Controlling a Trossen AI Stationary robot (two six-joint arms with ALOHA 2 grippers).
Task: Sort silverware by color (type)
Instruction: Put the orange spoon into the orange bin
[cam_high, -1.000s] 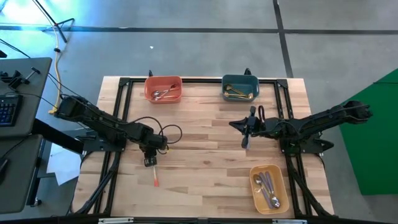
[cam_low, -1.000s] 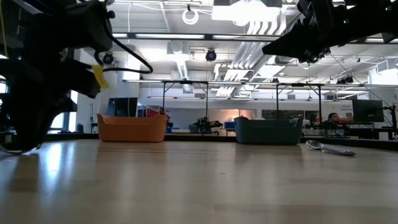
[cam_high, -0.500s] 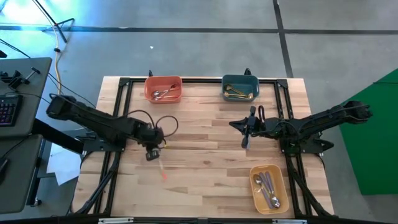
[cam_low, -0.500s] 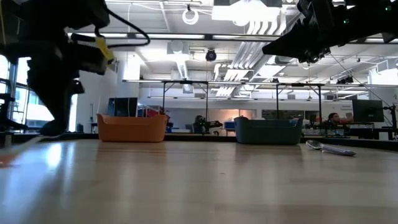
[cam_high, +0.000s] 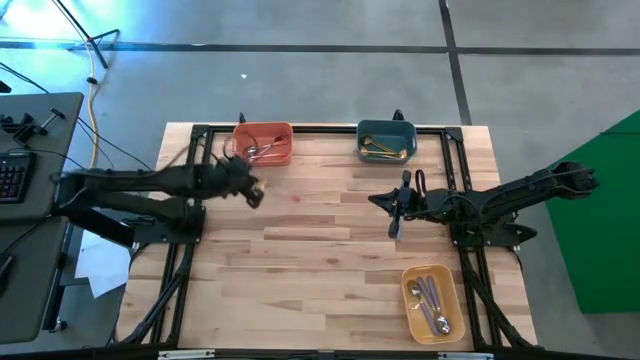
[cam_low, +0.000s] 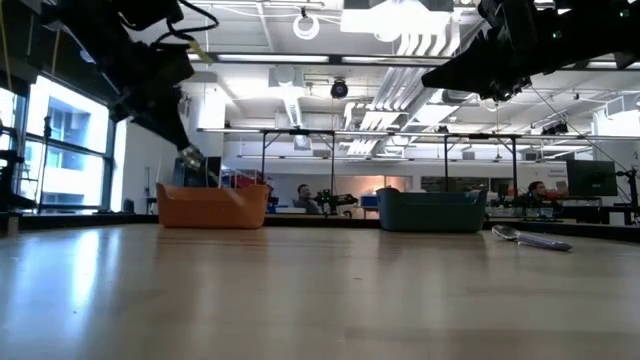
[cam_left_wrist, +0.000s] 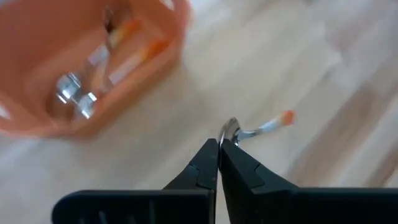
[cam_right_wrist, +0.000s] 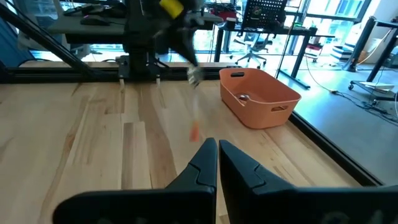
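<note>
No text, label, brand, number or sign can be read in any view: none on the bench, the bowls, the spoons, the arms, or the room behind.

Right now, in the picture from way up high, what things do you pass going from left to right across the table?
Left gripper with an orange-handled spoon → coral bowl → teal bowl → right gripper → yellow bowl.
</note>
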